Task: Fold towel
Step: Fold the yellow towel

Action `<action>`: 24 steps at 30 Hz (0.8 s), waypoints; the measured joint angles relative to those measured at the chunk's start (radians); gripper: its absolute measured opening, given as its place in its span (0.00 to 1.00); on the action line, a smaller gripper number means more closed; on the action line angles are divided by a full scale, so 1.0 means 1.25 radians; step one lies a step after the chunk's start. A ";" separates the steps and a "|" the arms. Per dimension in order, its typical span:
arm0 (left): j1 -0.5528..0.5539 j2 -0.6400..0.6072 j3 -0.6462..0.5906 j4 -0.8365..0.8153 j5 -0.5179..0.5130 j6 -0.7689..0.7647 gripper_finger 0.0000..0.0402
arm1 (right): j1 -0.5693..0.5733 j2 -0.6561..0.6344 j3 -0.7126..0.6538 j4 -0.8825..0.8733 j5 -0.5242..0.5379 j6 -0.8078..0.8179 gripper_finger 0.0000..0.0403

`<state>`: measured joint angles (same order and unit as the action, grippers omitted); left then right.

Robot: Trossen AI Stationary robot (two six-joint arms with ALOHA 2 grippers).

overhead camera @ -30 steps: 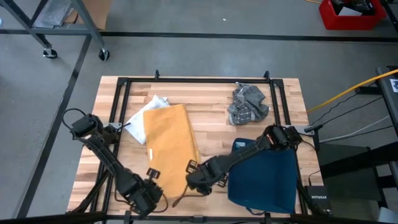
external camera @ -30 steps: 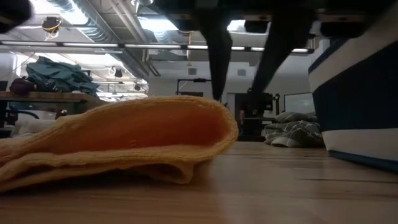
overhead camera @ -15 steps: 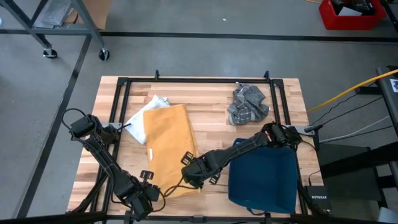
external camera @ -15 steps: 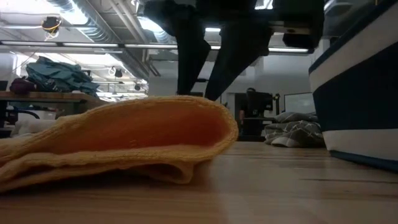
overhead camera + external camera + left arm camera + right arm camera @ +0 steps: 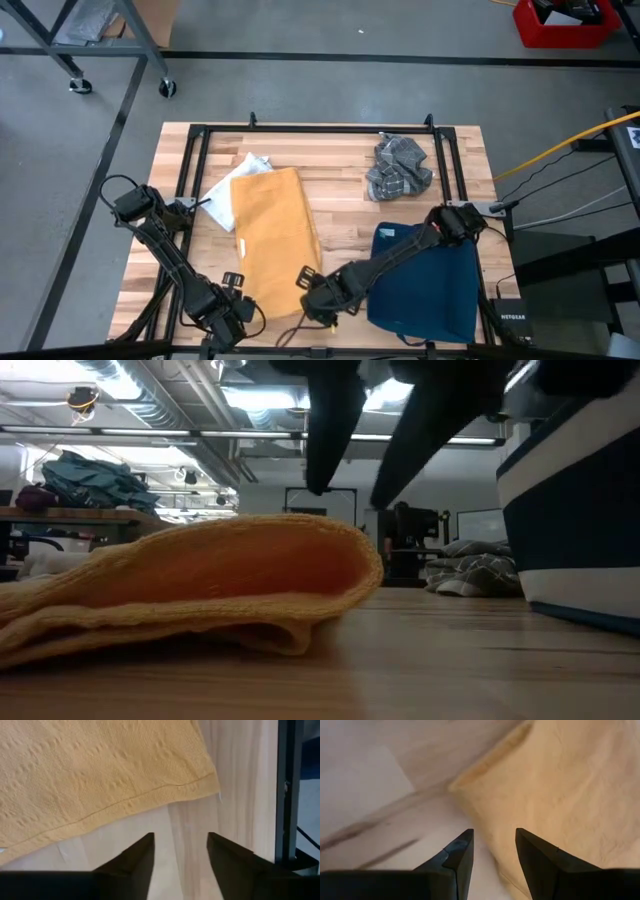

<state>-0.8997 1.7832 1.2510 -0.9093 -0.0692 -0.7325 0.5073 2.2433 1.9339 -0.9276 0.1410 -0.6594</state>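
A: What are the 2 grippers doing?

B: The left gripper (image 5: pixel 179 855) sits at the near edge of the table, by the near-left corner of the orange towel (image 5: pixel 272 240). Its 2 fingers (image 5: pixel 131 865) stand parted with bare wood between them, gripping nothing and touching nothing. The towel's hemmed corner lies just ahead of the fingertips.

A: And the right one?

B: The right gripper (image 5: pixel 493 845) hangs at the towel's near-right corner. Its fingers stand parted too, with a clear gap, and nothing is held. One finger is over wood, the other over the cloth edge; whether they touch the cloth I cannot tell.

A: What is the surface like?

B: A pale butcher-block table (image 5: pixel 330 170) with a black frame (image 5: pixel 318 128) round its working area. A navy bin (image 5: pixel 425 285) stands at the near right, a crumpled grey checked cloth (image 5: pixel 400 166) lies at the far right, and a white cloth (image 5: pixel 225 195) shows from under the towel's far-left side. Grey floor surrounds the table. In the low view there is a workshop behind, with ceiling lights and a heap of teal fabric (image 5: pixel 95 480) on a bench.

A: How does the towel look?

B: It lies left of centre as a long strip running from far to near, slightly slanted. From table height it is doubled over, 2 layers with a rounded fold (image 5: pixel 350 575) bulging on the right, and its weave is ribbed.
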 joint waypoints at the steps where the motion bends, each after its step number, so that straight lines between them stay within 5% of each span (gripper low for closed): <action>1: 0.000 0.000 0.000 0.002 0.000 0.000 0.46 | 0.006 0.000 0.000 0.000 0.000 0.000 0.37; 13: -0.044 0.017 0.000 0.038 -0.023 0.108 0.52 | 0.036 0.000 0.000 0.019 0.026 0.000 0.37; 24: -0.048 0.077 0.000 0.055 -0.173 0.198 0.52 | 0.033 0.031 -0.026 0.045 0.050 0.000 0.37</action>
<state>-0.9596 1.8800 1.2510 -0.8410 -0.2859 -0.4851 0.5491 2.2824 1.9016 -0.8716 0.2037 -0.6598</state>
